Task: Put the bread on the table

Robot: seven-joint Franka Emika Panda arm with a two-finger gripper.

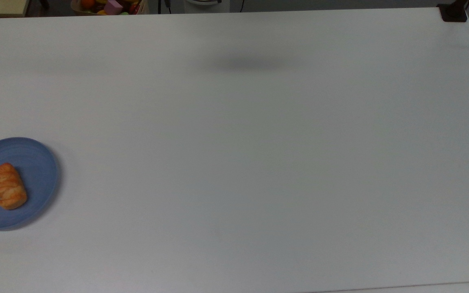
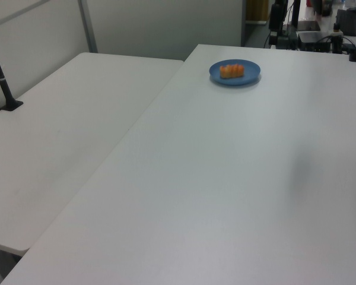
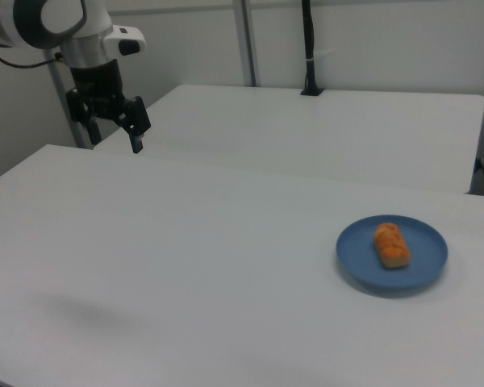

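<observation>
The bread [image 1: 8, 186] is a small golden-orange ridged roll lying on a round blue plate [image 1: 39, 162] at the top view's left edge. The left view has the bread [image 2: 232, 70] on the plate [image 2: 251, 73] at the far end of the white table [image 2: 225, 178]. In the right view the bread [image 3: 392, 244] and plate [image 3: 426, 262] sit at the right, and my gripper [image 3: 114, 135] hangs open and empty high above the table's [image 3: 185, 258] far left corner, far from the bread.
A second white table [image 3: 347, 129] adjoins this one, with a black post [image 3: 309, 48] clamped at its far edge. A box of colourful toys [image 1: 110, 6] stands beyond the table's back edge. A black clamp [image 1: 454, 13] sits on the top view's back right corner.
</observation>
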